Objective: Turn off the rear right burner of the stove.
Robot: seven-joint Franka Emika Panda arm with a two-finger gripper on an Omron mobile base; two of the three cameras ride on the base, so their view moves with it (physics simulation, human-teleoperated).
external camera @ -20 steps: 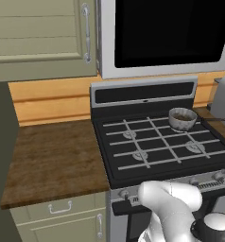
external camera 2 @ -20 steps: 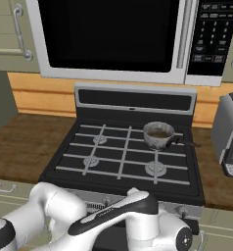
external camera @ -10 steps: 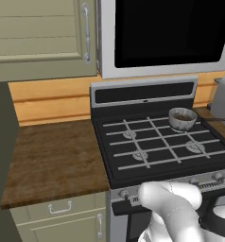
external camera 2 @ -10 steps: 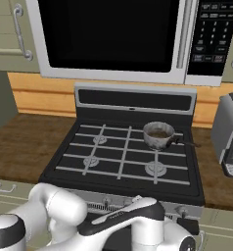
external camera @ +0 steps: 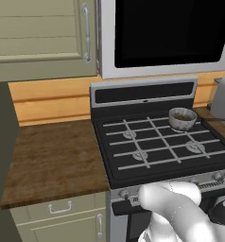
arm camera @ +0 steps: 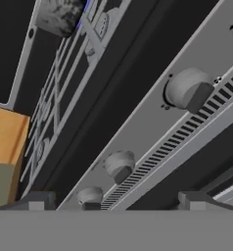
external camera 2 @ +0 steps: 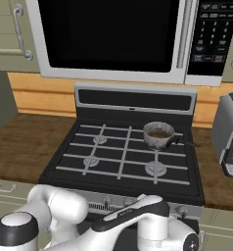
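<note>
No knob is being touched yet, so the turning-off is judged as being left wholly to do, with only the approach to the silver knob panel (arm camera: 152, 132) being made. The tool (arm camera: 113, 202) is being held wide open with nothing in it, low before the front of the stove (external camera: 161, 142). The rear right burner (external camera 2: 158, 142) is lying under the small pot (external camera 2: 158, 135), well beyond the tool, while the nearest knob (arm camera: 119, 165) is being faced just ahead of its tips.
</note>
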